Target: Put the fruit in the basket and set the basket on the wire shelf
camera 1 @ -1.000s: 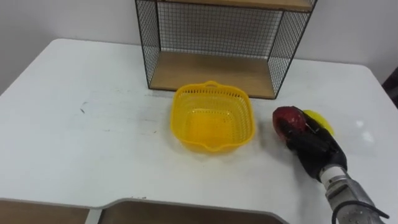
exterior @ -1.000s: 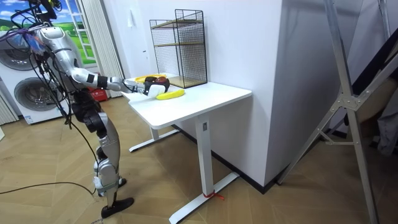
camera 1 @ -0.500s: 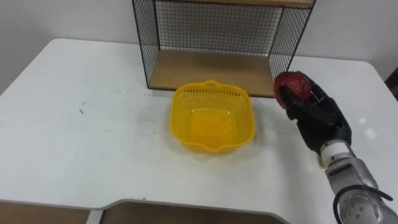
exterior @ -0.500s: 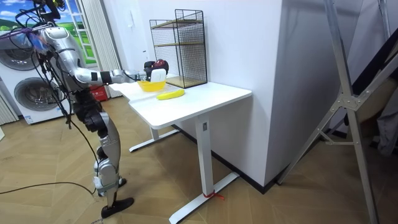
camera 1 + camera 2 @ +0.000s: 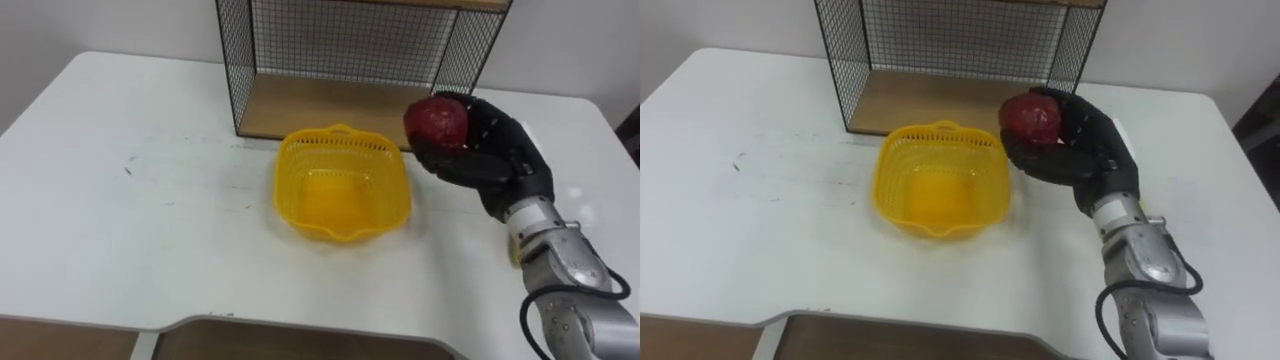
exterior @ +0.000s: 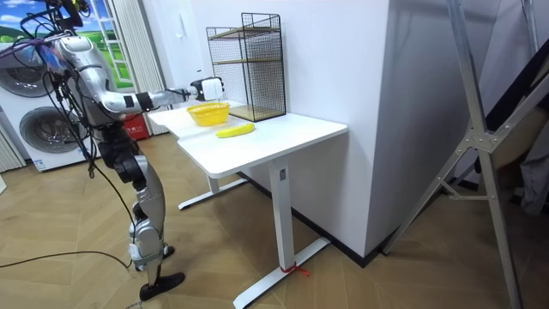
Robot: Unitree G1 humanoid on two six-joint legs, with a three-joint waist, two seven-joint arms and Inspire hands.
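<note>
The right hand (image 5: pixel 490 165), curled round the red apple (image 5: pixel 437 122), has risen from the table (image 5: pixel 150 250) near its right edge and swung toward the basket (image 5: pixel 342 150).

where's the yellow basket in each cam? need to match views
Left eye view: yellow basket at centre, with the right hand holding the red fruit to its right.
Right eye view: basket left of centre.
Room view: basket upper left, on the white table.
Shared landmark: the wire shelf, just behind it.

Both eye views close, steeply down on table (image 5: pixel 130 250), basket (image 5: pixel 342 188) centre frame, room view distant, side-on, same table upper left
</note>
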